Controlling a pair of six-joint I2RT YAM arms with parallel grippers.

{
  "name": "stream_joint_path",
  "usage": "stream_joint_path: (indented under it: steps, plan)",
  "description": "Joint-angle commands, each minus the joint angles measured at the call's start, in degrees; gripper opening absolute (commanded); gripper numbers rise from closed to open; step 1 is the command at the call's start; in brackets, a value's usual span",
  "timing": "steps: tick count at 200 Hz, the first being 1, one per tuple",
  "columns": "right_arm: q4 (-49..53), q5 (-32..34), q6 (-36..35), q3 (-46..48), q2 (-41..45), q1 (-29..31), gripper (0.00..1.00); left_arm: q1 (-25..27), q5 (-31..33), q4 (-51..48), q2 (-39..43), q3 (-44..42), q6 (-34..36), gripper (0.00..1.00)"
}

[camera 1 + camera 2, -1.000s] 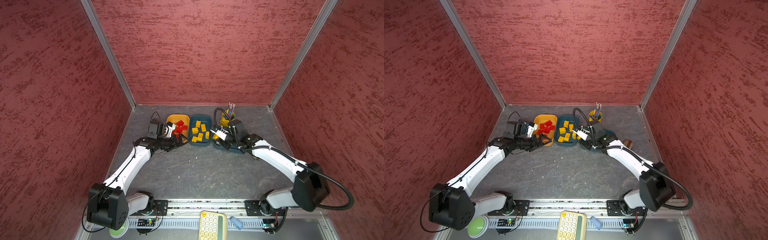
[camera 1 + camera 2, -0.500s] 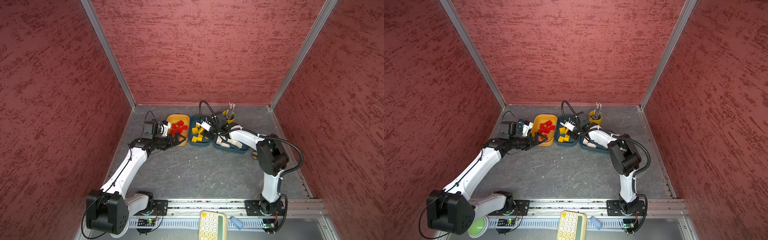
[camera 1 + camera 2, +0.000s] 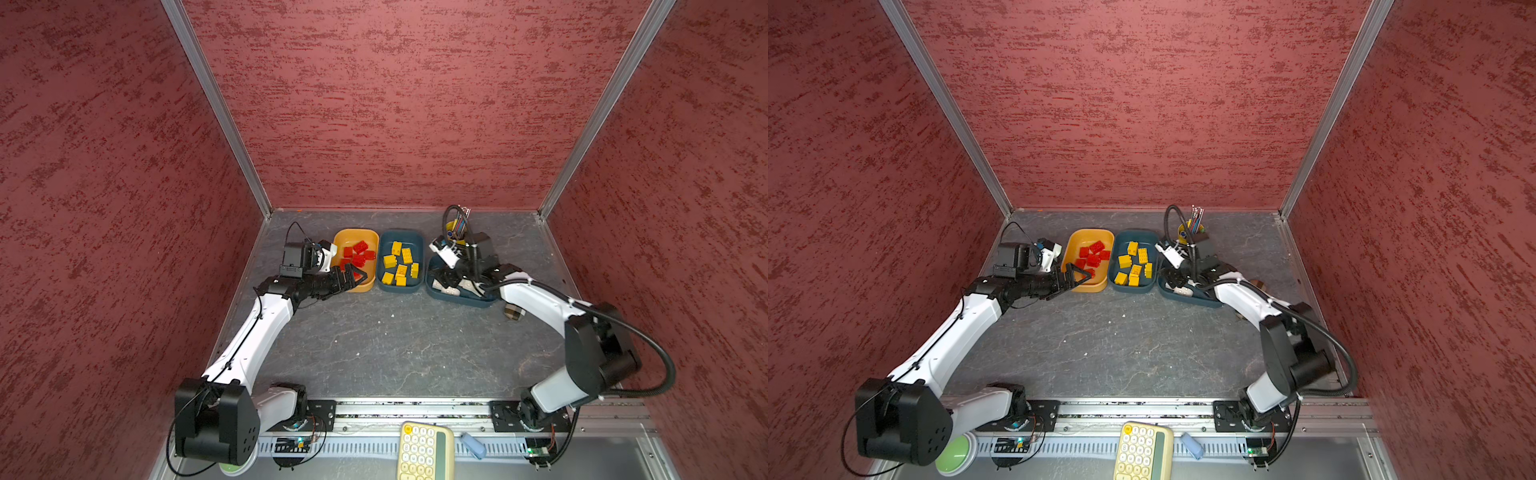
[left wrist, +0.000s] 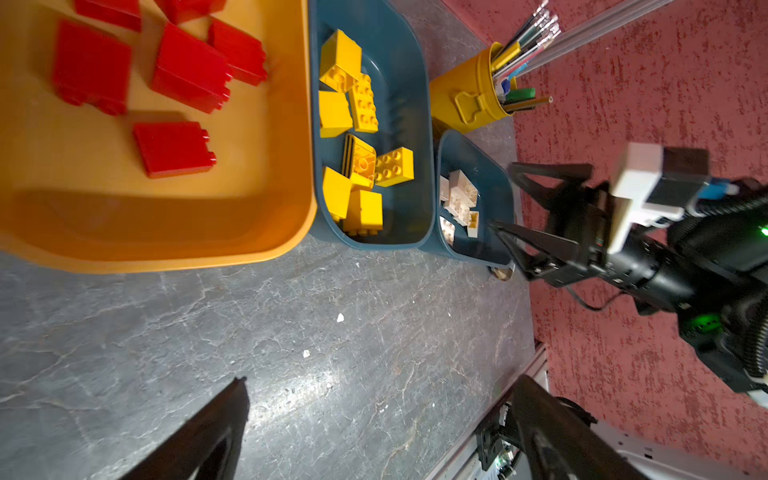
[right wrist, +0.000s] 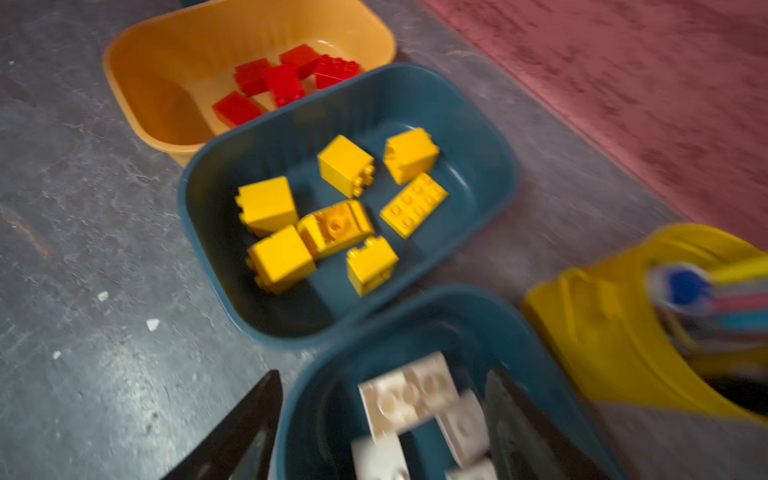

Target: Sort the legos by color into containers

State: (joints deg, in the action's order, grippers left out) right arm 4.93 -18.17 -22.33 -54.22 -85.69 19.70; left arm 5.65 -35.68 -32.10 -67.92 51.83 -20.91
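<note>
Right wrist view: the right gripper (image 5: 382,376) hangs empty, jaws spread wide, straddling the wall of the right teal tub (image 5: 316,365) holding white legos (image 5: 409,395) (blurred). Yellow legos (image 3: 400,262) lie in the middle teal tub (image 3: 409,237), red legos (image 3: 357,255) in the orange tub (image 3: 355,235). The left gripper (image 3: 356,275), wide and empty, sits at that tub's near rim.

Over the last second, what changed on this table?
The right fingers swung across over the middle tub of yellow bricks, then came back above the right tub holding white bricks, and they opened; what they let go, if anything, I cannot see. The left fingers stayed open at the near rim of the orange tub. The tubs did not move.
</note>
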Motion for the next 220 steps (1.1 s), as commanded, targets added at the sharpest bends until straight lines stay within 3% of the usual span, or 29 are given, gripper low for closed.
stream_joint_path:
  steps: [1,21,36,44,55,68,87,104,144,178,220]
  plan:
    - [-6.2,3.6,7.4,6.4,7.2,-5.7,0.85,-1.8,6.0,0.1,-0.2,0.7,2.1,1.00]
    - [-8.0,6.7,13.6,10.2,11.9,-11.1,0.88,-3.7,13.8,0.1,0.5,0.6,3.5,0.99]
    - [-12.5,7.1,23.3,12.8,14.3,-16.3,0.92,-4.4,23.3,1.3,1.2,-0.5,5.0,0.99]
    - [-14.5,6.9,28.1,14.7,15.6,-19.4,0.98,-5.2,28.2,2.8,1.7,-1.7,5.1,0.99]
    - [-17.0,8.7,31.8,17.5,17.2,-21.7,0.99,-6.6,33.1,6.7,2.6,-4.2,4.6,0.99]
    - [-16.3,16.7,31.9,19.3,18.4,-22.2,0.99,-7.3,38.8,11.9,3.3,-8.2,4.0,0.99]
    - [-17.4,32.6,33.7,22.5,19.6,-22.5,0.99,-8.3,41.8,18.3,3.1,-12.2,3.5,0.99]
    - [-21.0,37.0,32.6,25.6,19.9,-23.0,0.99,-8.3,45.2,25.2,2.2,-15.8,5.4,0.99]
    - [-35.6,35.3,29.7,32.4,14.5,-23.2,0.99,-8.4,46.3,40.1,-2.7,-21.3,11.9,0.99]
    - [-47.0,31.4,27.7,35.0,11.0,-23.2,0.99,-8.9,40.0,49.6,-4.9,-24.8,18.3,0.99]
    - [-51.2,30.0,26.3,35.1,9.2,-23.2,0.99,-10.6,33.7,57.8,-7.3,-26.5,20.4,0.99]
